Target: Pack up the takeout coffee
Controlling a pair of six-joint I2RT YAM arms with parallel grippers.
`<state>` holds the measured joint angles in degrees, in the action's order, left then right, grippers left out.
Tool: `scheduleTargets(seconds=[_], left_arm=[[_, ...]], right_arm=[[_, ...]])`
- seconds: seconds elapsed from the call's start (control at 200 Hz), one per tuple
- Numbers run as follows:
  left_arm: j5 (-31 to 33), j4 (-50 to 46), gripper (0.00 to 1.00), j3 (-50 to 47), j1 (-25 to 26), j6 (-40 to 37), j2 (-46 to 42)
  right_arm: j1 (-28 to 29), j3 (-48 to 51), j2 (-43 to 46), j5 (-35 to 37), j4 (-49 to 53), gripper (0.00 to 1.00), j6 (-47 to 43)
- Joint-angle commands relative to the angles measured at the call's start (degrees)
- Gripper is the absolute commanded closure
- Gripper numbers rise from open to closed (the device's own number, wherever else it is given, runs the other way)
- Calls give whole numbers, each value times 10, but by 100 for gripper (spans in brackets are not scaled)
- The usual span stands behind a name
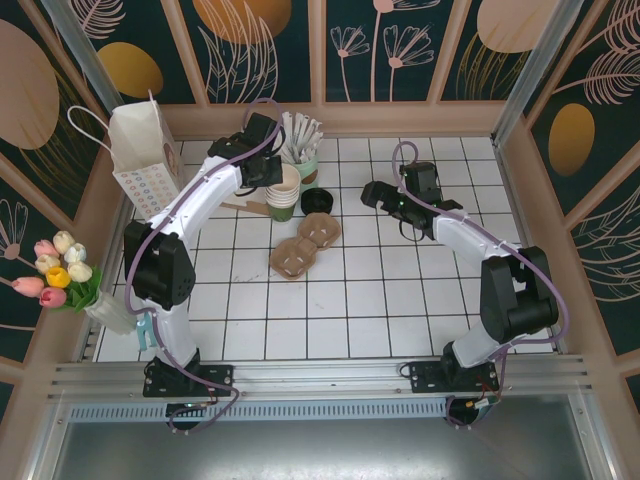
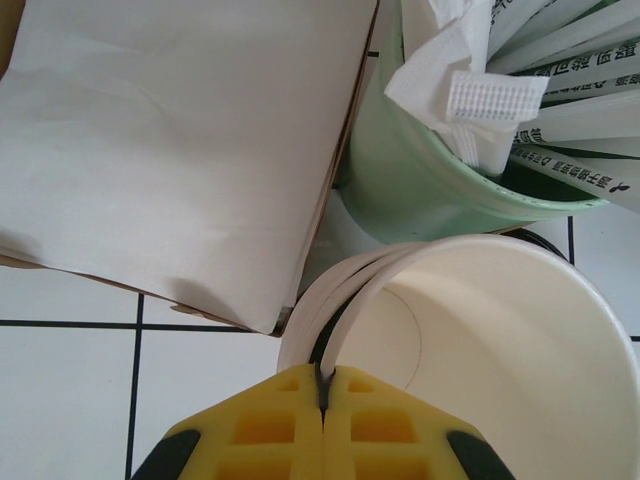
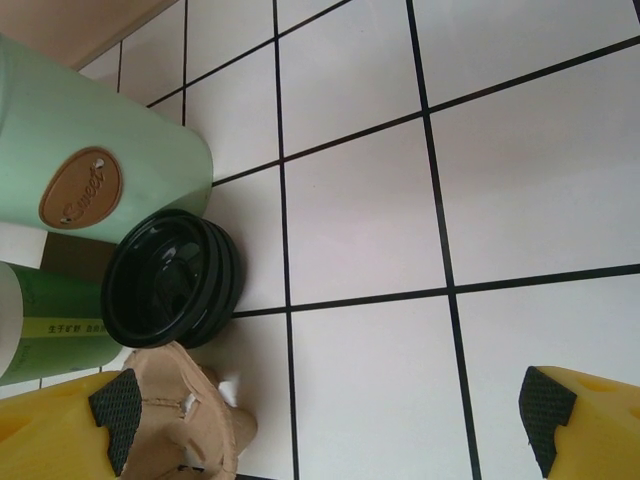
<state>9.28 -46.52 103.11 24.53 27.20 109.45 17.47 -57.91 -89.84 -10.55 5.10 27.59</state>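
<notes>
The takeout coffee cup [image 1: 285, 192] stands at the back of the table, dark green outside [image 3: 48, 326] and cream inside [image 2: 500, 340], nested in a short stack with no lid on it. My left gripper [image 2: 325, 385] is shut on the near rim of the top cup; it is over the cup's left side [image 1: 272, 178] in the top view. My right gripper [image 1: 385, 195] hangs open to the right of the cup, above bare tile [image 3: 330, 440], with nothing between its fingers. The white paper bag [image 1: 140, 150] stands upright at the back left.
The mint straw holder [image 1: 303, 160] [image 2: 420, 190] [image 3: 90, 170] stands just behind the cup. Black lids [image 1: 316, 200] [image 3: 170, 278] lie to its right. The brown pulp carrier [image 1: 305, 243] [image 3: 180, 410] lies in front. A flat white paper [image 2: 170, 150] lies left of the cup.
</notes>
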Motion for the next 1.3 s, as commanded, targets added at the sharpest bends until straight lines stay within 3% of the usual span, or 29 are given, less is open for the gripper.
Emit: scheduleTargets(seconds=[0.0,0.28,0.425,0.676,0.816,1.006,1.291], left_arm=[[-15,23,100,1,-9,5,-52],[-132,72,100,-62,-49,26,-85],[-105,87,100,-63,-56,31,-109],[-63,1,100,42,-56,-17,-108],[-71,-75,100,117,-54,-39,-108],[-70,-142,100,133,0,-59,-131],[-116,-104,100,48,109,-74,-166]], right_arm=[[6,-19,10,4,18,1,-13],[8,-31,2,6,27,1,-14],[10,-34,2,9,27,1,-18],[22,-67,-40,-68,21,4,-63],[22,-115,-85,-70,42,7,-71],[19,-137,-101,-56,35,7,-45],[-6,-73,-38,-10,-1,1,-5]])
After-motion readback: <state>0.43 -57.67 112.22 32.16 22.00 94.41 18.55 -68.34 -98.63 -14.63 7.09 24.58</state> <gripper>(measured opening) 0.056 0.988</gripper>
